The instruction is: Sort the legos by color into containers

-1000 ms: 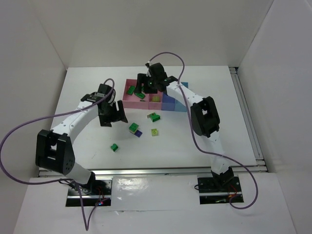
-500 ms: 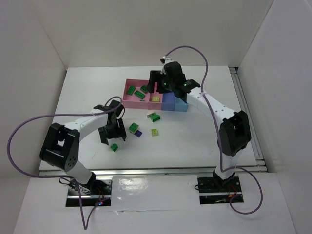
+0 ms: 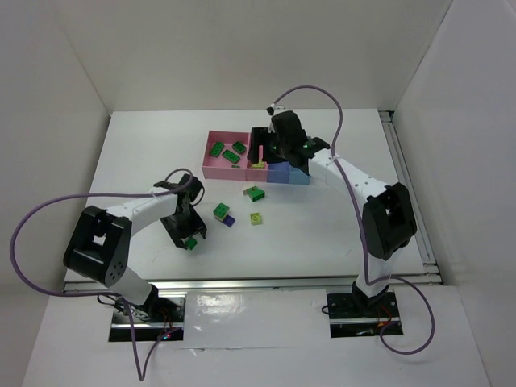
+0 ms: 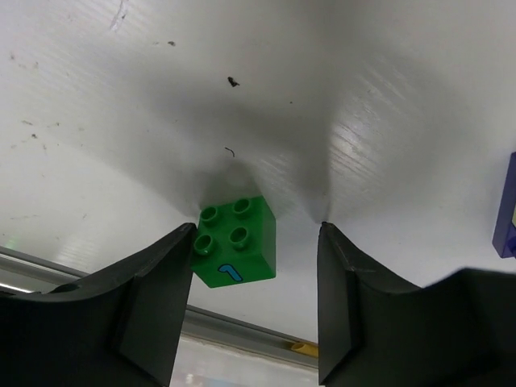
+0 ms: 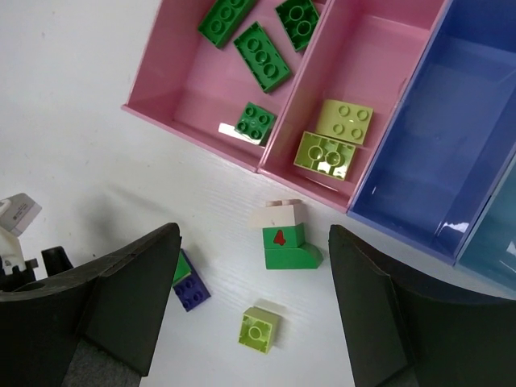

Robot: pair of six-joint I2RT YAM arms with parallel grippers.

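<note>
We find four bricks (image 5: 262, 56) in large tray (image 5: 181, 113) | two bricks (image 5: 326, 153) in small tray (image 5: 379, 56) to its right | loose bricks (image 5: 282, 246) on table (image 3: 137, 161) before trays | lone brick (image 4: 234, 242) nearer, leftward, between left gripper (image 4: 256, 234) jaws

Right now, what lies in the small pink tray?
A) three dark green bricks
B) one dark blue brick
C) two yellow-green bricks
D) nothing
C: the right wrist view shows two yellow-green bricks in the small pink tray, and nothing else there; the dark green bricks lie in the large pink tray.
</note>
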